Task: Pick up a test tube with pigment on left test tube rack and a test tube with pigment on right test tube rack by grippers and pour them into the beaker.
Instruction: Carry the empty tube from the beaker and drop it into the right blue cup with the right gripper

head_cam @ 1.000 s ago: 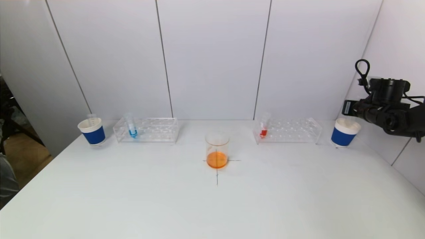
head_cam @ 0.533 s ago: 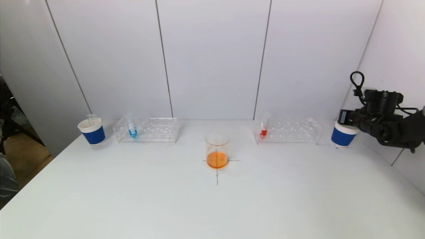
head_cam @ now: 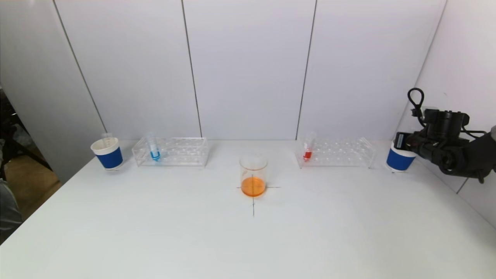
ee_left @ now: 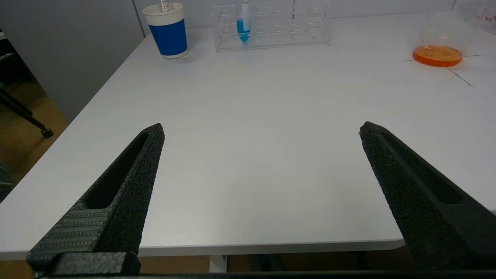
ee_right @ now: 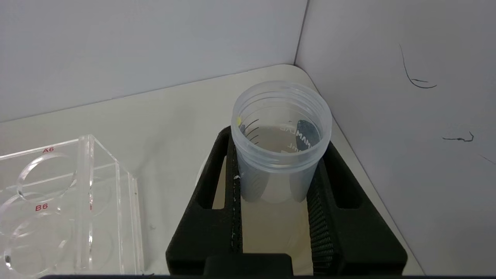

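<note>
My right gripper [ee_right: 277, 182] clamps an empty clear plastic test tube [ee_right: 281, 139] in the blue-banded paper cup [head_cam: 399, 159] beside the right clear rack [head_cam: 336, 152], my left gripper [ee_left: 259, 155] gaping empty.

I count two clear racks: the left rack [head_cam: 170, 151] and the right rack [head_cam: 336, 152]. Two blue paper cups: one [head_cam: 107, 153] at far left, one [head_cam: 399, 159] at far right. One beaker [head_cam: 253, 175]. Four tubes: blue [head_cam: 154, 147], red [head_cam: 308, 145], an empty one [head_cam: 106, 137] in the left cup, another empty one [ee_right: 281, 141].
</note>
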Action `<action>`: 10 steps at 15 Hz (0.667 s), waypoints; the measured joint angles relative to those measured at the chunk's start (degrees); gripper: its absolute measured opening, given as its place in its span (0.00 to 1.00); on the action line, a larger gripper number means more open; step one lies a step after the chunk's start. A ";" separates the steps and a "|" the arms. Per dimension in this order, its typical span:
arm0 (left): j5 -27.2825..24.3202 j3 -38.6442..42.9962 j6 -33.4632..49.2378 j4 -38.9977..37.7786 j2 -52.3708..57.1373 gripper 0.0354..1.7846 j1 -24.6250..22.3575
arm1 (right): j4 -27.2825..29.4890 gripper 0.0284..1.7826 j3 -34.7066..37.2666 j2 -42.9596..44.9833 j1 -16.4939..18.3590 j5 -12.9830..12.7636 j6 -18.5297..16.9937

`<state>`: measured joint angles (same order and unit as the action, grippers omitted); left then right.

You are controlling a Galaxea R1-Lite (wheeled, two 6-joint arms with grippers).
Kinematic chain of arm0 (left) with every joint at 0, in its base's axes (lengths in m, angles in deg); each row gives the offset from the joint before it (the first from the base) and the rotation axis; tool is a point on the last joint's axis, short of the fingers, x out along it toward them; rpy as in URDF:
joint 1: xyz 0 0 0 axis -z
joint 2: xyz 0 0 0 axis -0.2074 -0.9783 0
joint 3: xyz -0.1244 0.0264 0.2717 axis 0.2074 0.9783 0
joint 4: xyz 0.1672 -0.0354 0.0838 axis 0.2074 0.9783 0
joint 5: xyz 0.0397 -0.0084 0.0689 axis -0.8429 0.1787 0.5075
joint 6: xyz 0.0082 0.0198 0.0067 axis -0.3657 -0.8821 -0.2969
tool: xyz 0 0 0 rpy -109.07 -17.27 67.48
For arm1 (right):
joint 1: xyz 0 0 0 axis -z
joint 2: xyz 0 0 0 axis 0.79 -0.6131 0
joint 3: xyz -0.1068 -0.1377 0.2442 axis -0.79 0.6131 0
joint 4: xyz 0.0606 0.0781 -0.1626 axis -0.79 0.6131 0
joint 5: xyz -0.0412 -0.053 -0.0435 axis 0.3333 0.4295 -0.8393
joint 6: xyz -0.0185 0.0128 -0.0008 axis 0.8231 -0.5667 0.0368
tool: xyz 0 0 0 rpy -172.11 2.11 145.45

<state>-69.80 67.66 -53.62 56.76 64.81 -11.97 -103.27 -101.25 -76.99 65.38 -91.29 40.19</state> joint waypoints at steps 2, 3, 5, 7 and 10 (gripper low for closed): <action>-0.02 0.00 0.00 0.00 0.00 0.99 0.00 | -0.16 0.29 0.33 0.11 0.00 0.02 -0.02; 0.00 0.00 0.02 0.00 0.00 0.99 0.00 | -0.41 0.29 0.43 0.17 0.00 0.02 -0.09; -0.05 0.00 0.00 0.00 0.00 0.99 0.00 | -1.10 0.29 0.54 0.24 0.00 0.05 -0.74; 0.02 0.00 0.02 0.00 0.00 0.99 0.00 | -1.27 0.30 0.76 0.30 0.00 0.13 -0.83; 0.00 0.00 0.00 0.00 0.00 0.99 0.00 | -1.84 0.41 1.00 0.38 0.00 0.27 -0.79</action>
<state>-69.80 67.66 -53.62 56.76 64.81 -11.97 -105.11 -100.25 -76.61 65.38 -91.02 39.40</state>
